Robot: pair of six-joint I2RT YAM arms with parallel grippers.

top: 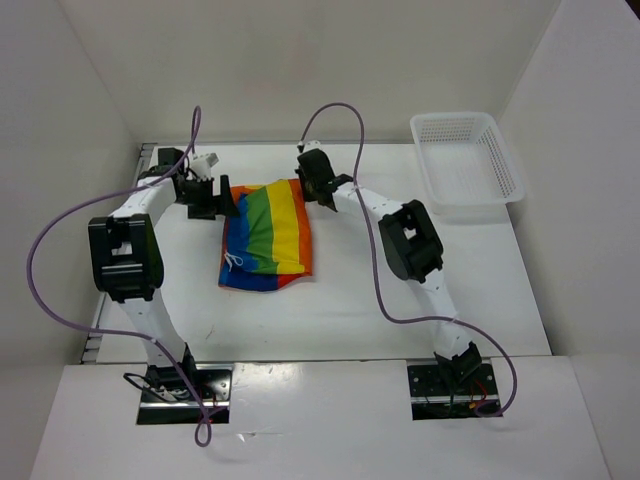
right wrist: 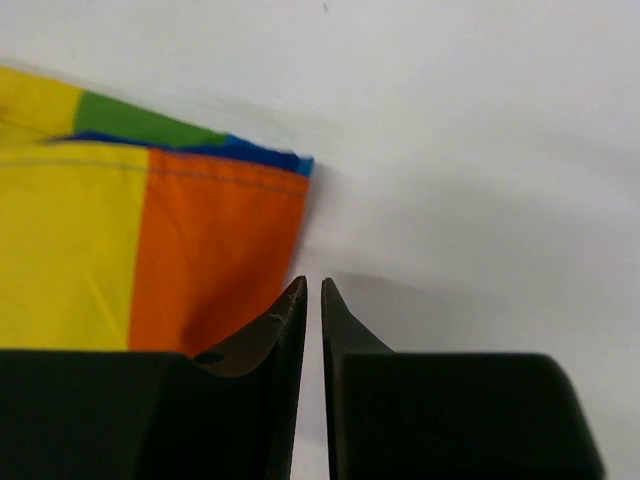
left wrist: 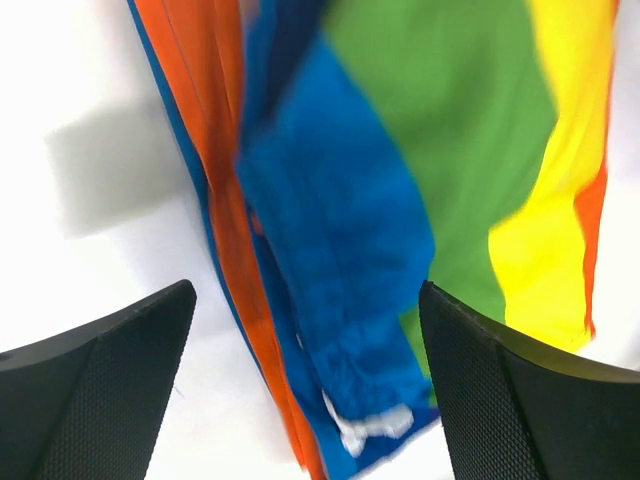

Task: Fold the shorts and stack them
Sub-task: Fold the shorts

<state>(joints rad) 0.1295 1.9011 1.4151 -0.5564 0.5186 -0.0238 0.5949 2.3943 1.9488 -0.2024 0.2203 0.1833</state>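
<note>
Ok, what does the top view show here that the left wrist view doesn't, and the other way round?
Only the top view: both arms, the basket at the far right, the shorts in full outline with the drawstring at their near left, and the right gripper by their far right corner. Only the left wrist view: the left gripper wide open, its fingers either side of a bunched blue fold, and a small white patch at the fabric's edge. Both: the shorts lying on the white table.
</note>
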